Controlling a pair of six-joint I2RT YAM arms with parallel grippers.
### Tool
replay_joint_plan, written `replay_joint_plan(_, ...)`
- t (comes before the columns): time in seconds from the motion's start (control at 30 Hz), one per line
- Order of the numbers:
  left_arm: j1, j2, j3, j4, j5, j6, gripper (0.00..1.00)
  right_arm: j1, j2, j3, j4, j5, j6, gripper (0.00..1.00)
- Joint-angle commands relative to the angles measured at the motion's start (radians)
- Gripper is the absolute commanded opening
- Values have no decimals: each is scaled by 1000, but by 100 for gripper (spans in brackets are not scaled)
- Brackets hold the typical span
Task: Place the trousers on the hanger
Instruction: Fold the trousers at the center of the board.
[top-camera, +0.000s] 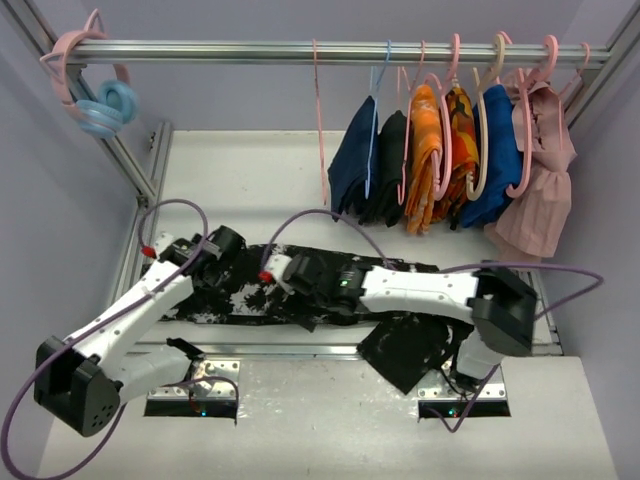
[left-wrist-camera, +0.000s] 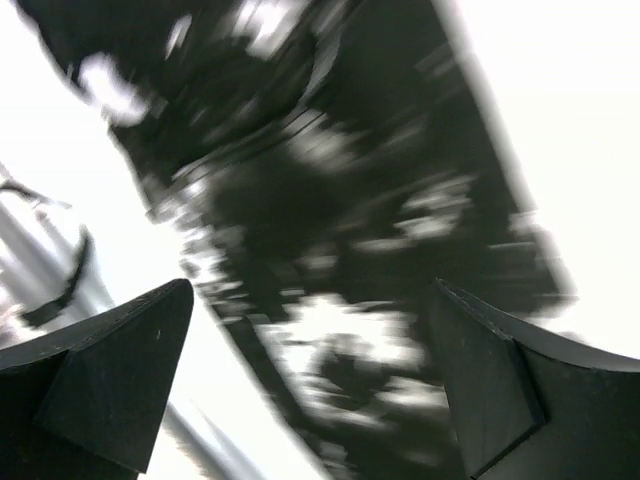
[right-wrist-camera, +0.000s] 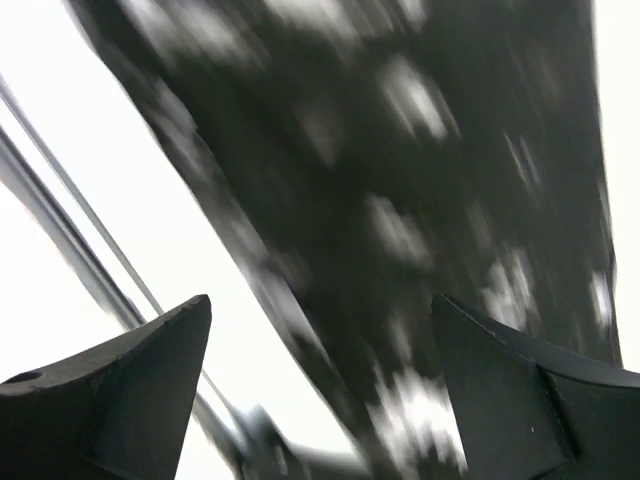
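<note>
The black trousers with white splatter marks lie flat across the table, and one end hangs over the front edge. The thin pink hanger hangs empty on the rail, left of the other garments. My left gripper hovers over the trousers' left end. It is open, with the fabric blurred below the fingers and nothing between them. My right gripper is over the middle of the trousers, near their front edge. Its jaws stand wide apart and hold nothing.
The metal rail carries several hangers with navy, black, orange, blue and pink garments at the right. Pink headphones with pale blue ear cups hang at its left end. A slanted frame post stands at the left. A metal strip edges the table front.
</note>
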Motion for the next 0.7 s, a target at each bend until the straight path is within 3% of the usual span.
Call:
replay_joint_plan(0.0,9,-91,193,-155,-209,-38,100,76,164,129,157,-1,-131,89)
replay_joint_plan(0.1,14,-112,321,-158,-271,64,100,141,305,263,184,62,-218,89)
replay_joint_plan(0.27,12,-138,409,-158,-291,182,100,152,504,422,186,85,-264,90)
replay_joint_plan(0.33,12,-179,414,-141,-283,217,100,150,540,443,197,110,-281,86)
replay_joint_plan(0.4,14,-220,401,-49,-273,318,100,152,568,459,209,156,-287,60)
replay_joint_plan(0.43,14,-235,396,-24,-270,355,100,152,573,459,219,165,-287,53)
replay_joint_plan(0.6,14,-238,369,-6,-265,427,100,152,533,422,272,185,-278,30)
replay_joint_plan(0.67,14,-241,351,-1,-261,431,100,152,503,415,271,186,-279,26)
